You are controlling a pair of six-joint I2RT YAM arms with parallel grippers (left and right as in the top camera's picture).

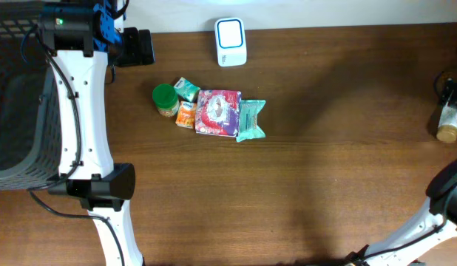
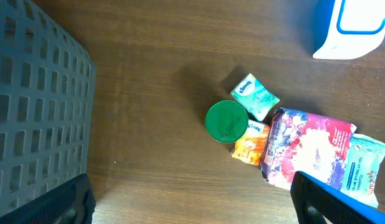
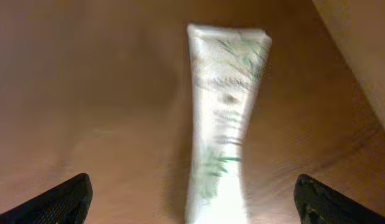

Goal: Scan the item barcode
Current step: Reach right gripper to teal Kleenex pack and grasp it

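Only one bit of writing can really be read: "Kleenex" on the small teal tissue pack (image 2: 255,96) and on an orange pack. The print on the bigger teal pack (image 2: 364,165) is too small to make out. A green-lidded jar (image 2: 226,121) is shut, so its contents can't be told. It's bunched up with the tissue pack, the orange pack (image 2: 250,142) and a red-and-pink bag (image 2: 308,149), just below the white-and-blue scanner (image 1: 231,41) at 12 o'clock. A grey mesh basket (image 1: 14,111) is parked at 9 o'clock.

The tube (image 3: 227,112), white with a green plant print and pretty blurred, is lying flat on the table (image 1: 325,185) at the 3 o'clock edge. The right fingers (image 3: 61,202) are spread wide on either side of it, not touching. The left fingers (image 2: 342,202) are spread wide too, with nothing held.
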